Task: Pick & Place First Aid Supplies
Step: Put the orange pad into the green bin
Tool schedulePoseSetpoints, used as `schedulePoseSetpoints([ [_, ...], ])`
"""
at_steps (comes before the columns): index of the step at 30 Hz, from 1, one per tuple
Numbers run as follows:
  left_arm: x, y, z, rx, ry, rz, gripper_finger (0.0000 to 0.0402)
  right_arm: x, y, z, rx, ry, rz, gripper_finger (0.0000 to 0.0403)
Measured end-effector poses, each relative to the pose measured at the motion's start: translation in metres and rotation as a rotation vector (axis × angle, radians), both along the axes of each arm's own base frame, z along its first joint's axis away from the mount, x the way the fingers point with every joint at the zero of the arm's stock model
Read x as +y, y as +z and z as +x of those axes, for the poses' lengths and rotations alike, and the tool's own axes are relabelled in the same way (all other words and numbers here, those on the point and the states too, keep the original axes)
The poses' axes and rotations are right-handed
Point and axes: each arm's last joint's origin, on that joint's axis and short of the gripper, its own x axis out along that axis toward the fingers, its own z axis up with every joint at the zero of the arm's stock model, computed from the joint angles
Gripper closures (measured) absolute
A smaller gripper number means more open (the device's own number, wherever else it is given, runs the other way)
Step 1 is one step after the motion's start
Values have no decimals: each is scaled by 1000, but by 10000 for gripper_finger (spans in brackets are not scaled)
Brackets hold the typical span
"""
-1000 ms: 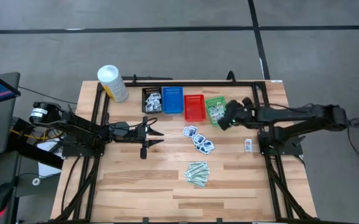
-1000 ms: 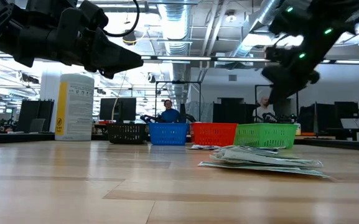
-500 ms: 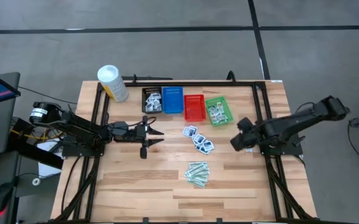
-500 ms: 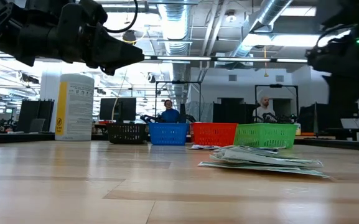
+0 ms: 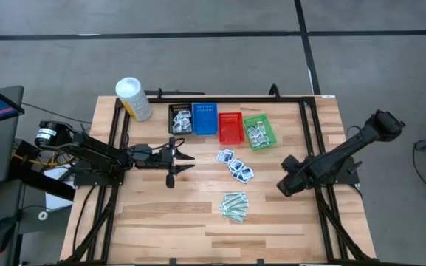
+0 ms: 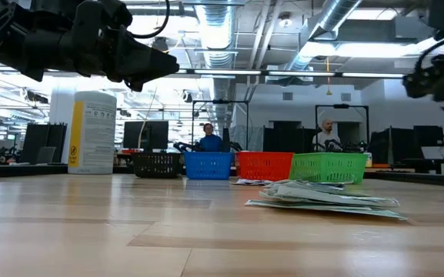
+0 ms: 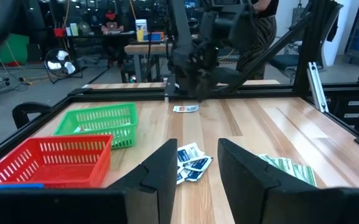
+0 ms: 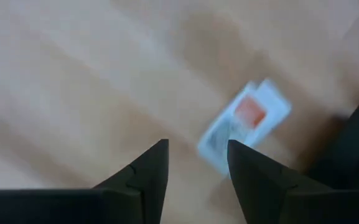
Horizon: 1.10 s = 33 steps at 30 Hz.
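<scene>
Some packets already in black basket [image 5: 180, 118] and green basket [image 5: 257, 132]. Left on table: blue-print packets [image 5: 235, 165], green strips [image 5: 234, 206], red-print packet [image 8: 246, 124]. Right gripper [image 8: 195, 163] spread empty above red-print packet; left gripper [image 7: 193, 163] parted, empty, waiting mid-table.

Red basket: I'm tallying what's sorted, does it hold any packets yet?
Empty. The high view shows only bare mesh inside the red basket, unlike the green basket beside it.

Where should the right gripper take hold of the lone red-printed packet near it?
The red-printed packet lies flat on the table, so probably come straight down and pinch across its narrow width. The right gripper, open, hovers above it.
</scene>
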Motion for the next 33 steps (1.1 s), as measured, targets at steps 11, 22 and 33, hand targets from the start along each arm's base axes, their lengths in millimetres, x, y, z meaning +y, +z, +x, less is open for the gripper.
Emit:
schedulePoseSetpoints([
  [11, 0, 1, 0, -8, 0, 0, 286, 17, -6, -8, 122, 158, 98, 252],
  [22, 0, 1, 0, -9, 0, -1, 286, 19, -5, -9, 112, 366, 11, 247],
  [33, 0, 1, 0, -9, 0, -1, 286, 23, -16, -3, 194, 604, -31, 266],
])
